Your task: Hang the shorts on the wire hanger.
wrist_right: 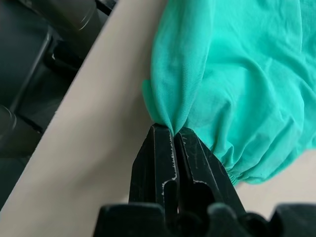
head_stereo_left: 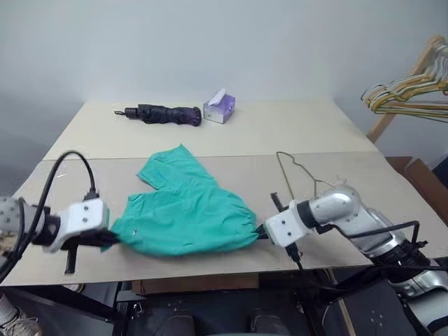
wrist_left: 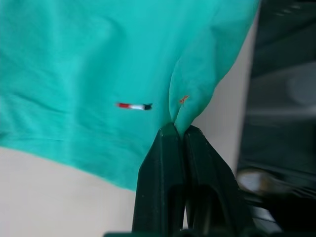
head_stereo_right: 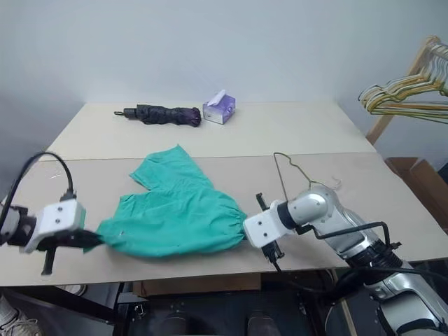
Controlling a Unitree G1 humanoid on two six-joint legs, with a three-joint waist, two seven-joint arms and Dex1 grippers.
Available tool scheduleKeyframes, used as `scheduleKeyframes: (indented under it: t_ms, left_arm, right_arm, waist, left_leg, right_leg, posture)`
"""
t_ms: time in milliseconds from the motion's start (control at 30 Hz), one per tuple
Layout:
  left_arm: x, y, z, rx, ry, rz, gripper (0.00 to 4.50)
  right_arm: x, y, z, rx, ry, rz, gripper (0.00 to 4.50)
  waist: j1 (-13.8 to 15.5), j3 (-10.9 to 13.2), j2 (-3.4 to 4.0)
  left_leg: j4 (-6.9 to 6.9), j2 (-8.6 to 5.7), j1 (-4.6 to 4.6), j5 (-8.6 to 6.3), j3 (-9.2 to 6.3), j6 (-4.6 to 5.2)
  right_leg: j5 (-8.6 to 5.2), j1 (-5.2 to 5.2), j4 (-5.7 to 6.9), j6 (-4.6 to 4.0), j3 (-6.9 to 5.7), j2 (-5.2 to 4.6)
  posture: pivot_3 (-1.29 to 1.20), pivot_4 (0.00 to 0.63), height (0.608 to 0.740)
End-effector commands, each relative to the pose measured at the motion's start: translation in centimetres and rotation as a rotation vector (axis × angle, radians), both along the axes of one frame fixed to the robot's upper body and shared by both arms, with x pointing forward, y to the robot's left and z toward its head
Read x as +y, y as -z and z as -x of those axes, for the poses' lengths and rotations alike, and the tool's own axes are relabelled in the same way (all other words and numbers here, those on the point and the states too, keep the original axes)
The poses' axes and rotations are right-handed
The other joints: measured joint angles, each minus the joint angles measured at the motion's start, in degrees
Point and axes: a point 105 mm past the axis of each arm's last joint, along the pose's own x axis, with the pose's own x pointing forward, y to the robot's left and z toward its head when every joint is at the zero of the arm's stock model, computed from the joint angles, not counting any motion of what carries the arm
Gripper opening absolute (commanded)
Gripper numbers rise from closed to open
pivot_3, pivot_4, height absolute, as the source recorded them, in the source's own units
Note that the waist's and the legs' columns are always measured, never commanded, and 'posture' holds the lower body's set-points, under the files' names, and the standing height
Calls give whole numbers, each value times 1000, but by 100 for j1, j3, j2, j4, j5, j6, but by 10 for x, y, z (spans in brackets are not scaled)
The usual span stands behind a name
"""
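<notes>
The teal-green shorts [head_stereo_left: 183,210] lie spread near the table's front edge, one leg reaching toward the back. My left gripper [head_stereo_left: 112,236] is shut on the shorts' left corner; the left wrist view shows the fabric [wrist_left: 123,74] pinched between the fingers [wrist_left: 163,163]. My right gripper [head_stereo_left: 260,231] is shut on the gathered waistband end at the right, and the right wrist view shows a fold of cloth [wrist_right: 222,74] clamped there. The wire hanger [head_stereo_left: 292,171] lies flat on the table just behind my right arm, apart from the shorts.
A folded dark umbrella [head_stereo_left: 164,113] and a purple tissue box [head_stereo_left: 219,108] sit at the back of the table [head_stereo_left: 280,133]. A bunch of yellowish and pale hangers [head_stereo_left: 409,94] hangs on a wooden rack at the far right.
</notes>
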Motion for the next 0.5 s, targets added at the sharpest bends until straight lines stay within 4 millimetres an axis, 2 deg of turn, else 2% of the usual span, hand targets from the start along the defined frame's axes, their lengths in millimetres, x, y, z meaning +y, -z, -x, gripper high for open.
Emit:
scheduleKeyframes:
  t_ms: [33, 100, 133, 167, 233, 300, 333, 367, 433, 500]
  left_arm:
    - [-8, -37, -59, -309, -123, 62, 44]
    - [-9, -81, -107, -581, -284, 137, 44]
    - [-7, -111, -127, -751, -371, 186, 44]
    - [-4, -142, -141, -908, -461, 242, 44]
    - [6, -197, -147, -1145, -602, 401, 44]
    - [10, -238, -137, -1302, -643, 599, 44]
    - [10, -257, -127, -1348, -623, 734, 44]
    - [9, -267, -120, -1372, -602, 819, 44]
    - [7, -278, -105, -1429, -524, 854, 44]
    - [2, -276, -95, -1451, -422, 794, 44]
  right_arm:
    - [1, -51, -54, -83, 264, -135, 0]
    - [1, -87, -101, -224, 477, -258, 0]
    - [-2, -112, -125, -328, 604, -350, 0]
    - [-7, -136, -145, -454, 710, -426, 0]
    - [-23, -181, -167, -744, 857, -529, 0]
    - [-34, -218, -170, -964, 922, -622, 0]
    - [-38, -236, -165, -1046, 935, -687, 0]
    - [-40, -245, -161, -1094, 939, -730, 0]
    - [-45, -259, -152, -1186, 921, -800, 0]
    - [-47, -262, -142, -1280, 880, -816, 0]
  waist:
    - [45, 0, 2]
    - [83, -2, -3]
    - [94, -6, -10]
    - [102, -10, -16]
    - [128, -14, -27]
    - [134, -17, -30]
    - [141, -17, -30]
    - [139, -17, -30]
    - [105, -18, -30]
    - [70, -18, -30]
  left_leg:
    - [0, -1, 6, 0, 0, 0]
    - [2, 0, 8, 3, -5, -3]
    - [2, 0, 0, 3, -7, -4]
    - [2, -2, -21, 3, -10, -5]
    - [7, -4, -37, 4, -10, -7]
    - [8, -9, -108, 13, -10, -21]
    - [4, -10, -140, 24, -11, -40]
    - [2, -13, -160, 46, -10, -78]
    - [-6, -13, -194, 46, -7, -84]
    - [-13, -15, -194, 46, -7, -83]
  right_leg:
    - [4, 6, 2, -5, 0, 1]
    - [8, 8, 5, -8, 0, 9]
    - [10, 1, 6, -9, 0, 10]
    - [13, -15, 4, -8, 0, 10]
    - [15, -30, 6, -8, 0, 6]
    - [17, -114, 42, -9, 1, -5]
    - [18, -145, 45, -8, 1, -7]
    - [18, -166, 46, -8, 1, -11]
    - [18, -201, 44, -8, 2, -14]
    - [18, -203, 44, -8, 2, -14]
  posture:
    - [92, 0, 740]
    - [92, 0, 740]
    - [92, 0, 740]
    - [93, 0, 740]
    - [89, 0, 740]
    - [92, 0, 740]
    - [91, 0, 740]
    - [91, 0, 740]
    - [92, 0, 740]
    - [87, 0, 740]
